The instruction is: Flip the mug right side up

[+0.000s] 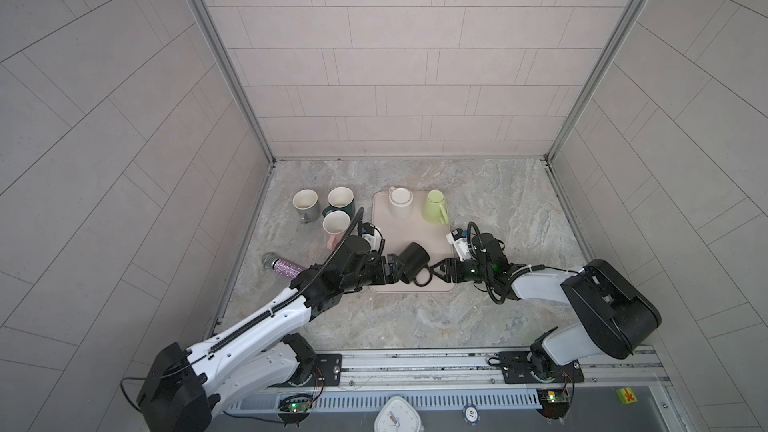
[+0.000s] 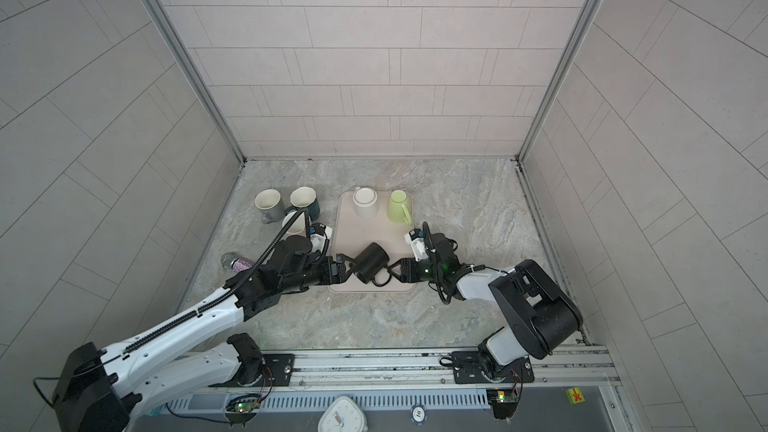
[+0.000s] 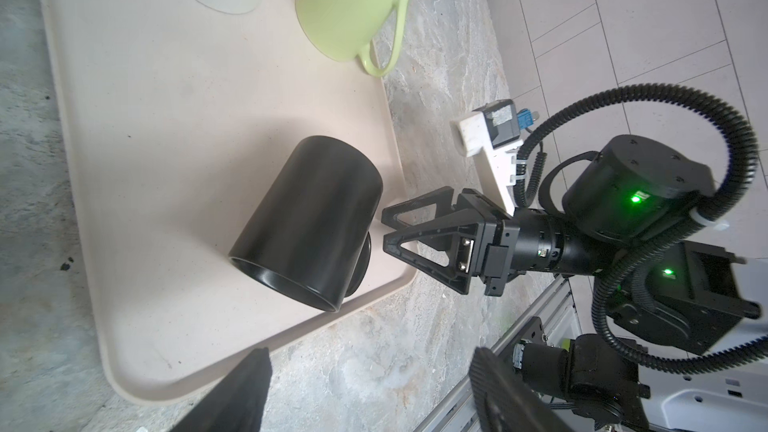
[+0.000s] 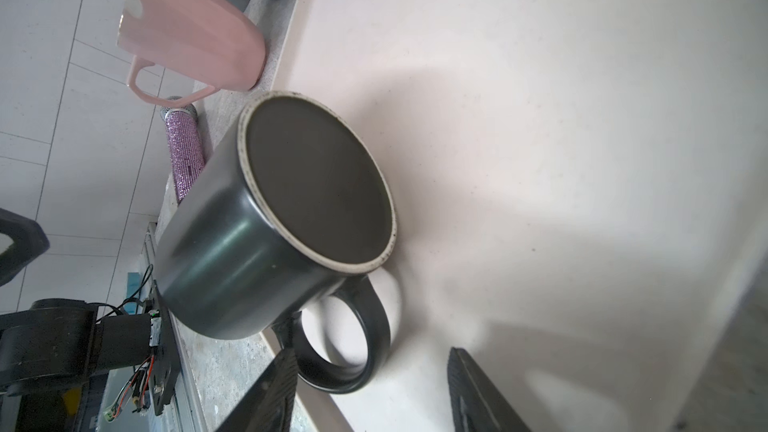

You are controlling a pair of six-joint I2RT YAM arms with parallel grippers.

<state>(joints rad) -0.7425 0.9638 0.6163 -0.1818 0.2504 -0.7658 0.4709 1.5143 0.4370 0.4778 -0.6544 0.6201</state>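
Observation:
The black mug (image 1: 414, 260) lies tilted on its side at the front of the beige tray (image 1: 419, 230). Its base faces my right gripper, and its handle (image 4: 347, 342) rests on the tray by the front edge. My right gripper (image 4: 374, 392) is open, and the handle loop sits just ahead of one finger, ungripped. In both top views the right gripper (image 2: 395, 270) is right of the mug (image 2: 371, 263). My left gripper (image 3: 370, 392) is open and empty, a little short of the mug's rim (image 3: 286, 284). It stands left of the mug in a top view (image 1: 397, 270).
A white mug (image 1: 400, 202) and a green mug (image 1: 435, 205) stand mouth down at the tray's back. Grey (image 1: 305, 203), teal (image 1: 340, 199) and pink (image 1: 336, 224) mugs stand upright left of the tray. A glittery purple microphone (image 1: 282, 266) lies beside my left arm.

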